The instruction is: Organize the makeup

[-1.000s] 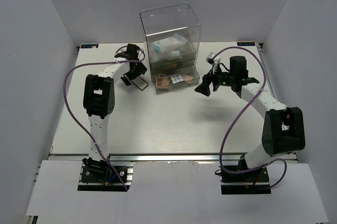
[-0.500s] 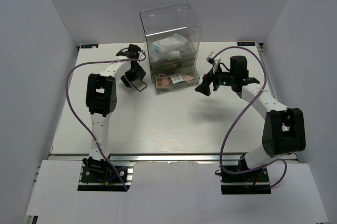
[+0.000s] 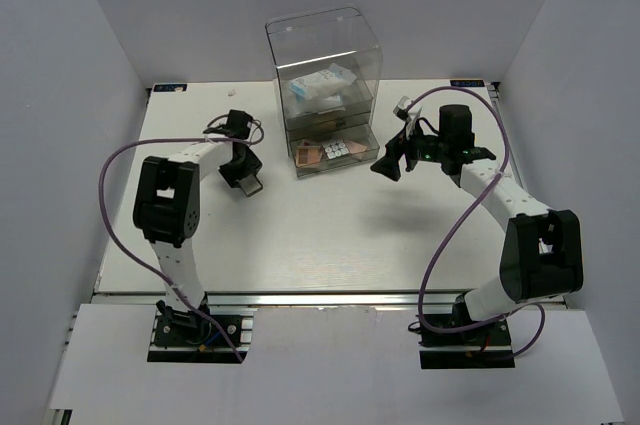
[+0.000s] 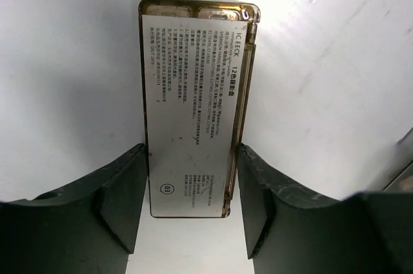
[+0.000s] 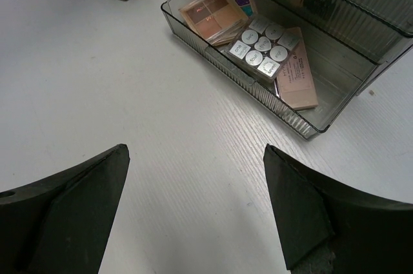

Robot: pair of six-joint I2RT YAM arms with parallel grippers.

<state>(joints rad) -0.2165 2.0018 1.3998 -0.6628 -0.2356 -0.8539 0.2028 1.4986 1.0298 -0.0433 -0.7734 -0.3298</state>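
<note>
My left gripper is shut on an amber-framed flat case, label side up, its fingers pressing both long edges. In the top view it holds the case low over the table, left of the clear drawer box. My right gripper is open and empty, just right of the pulled-out bottom drawer in the top view. That drawer holds a peach palette, a white-grid palette, a pink palette and a multicoloured one. A white-and-blue packet lies in the top drawer.
The tall acrylic box stands at the back centre of the white table, its bottom drawer sticking out toward me. Grey walls close in the left, right and back. Purple cables loop beside both arms.
My left arm has moved its gripper nearer to me and shut it on the case, and its elbow has swung left. The right gripper has barely moved.
</note>
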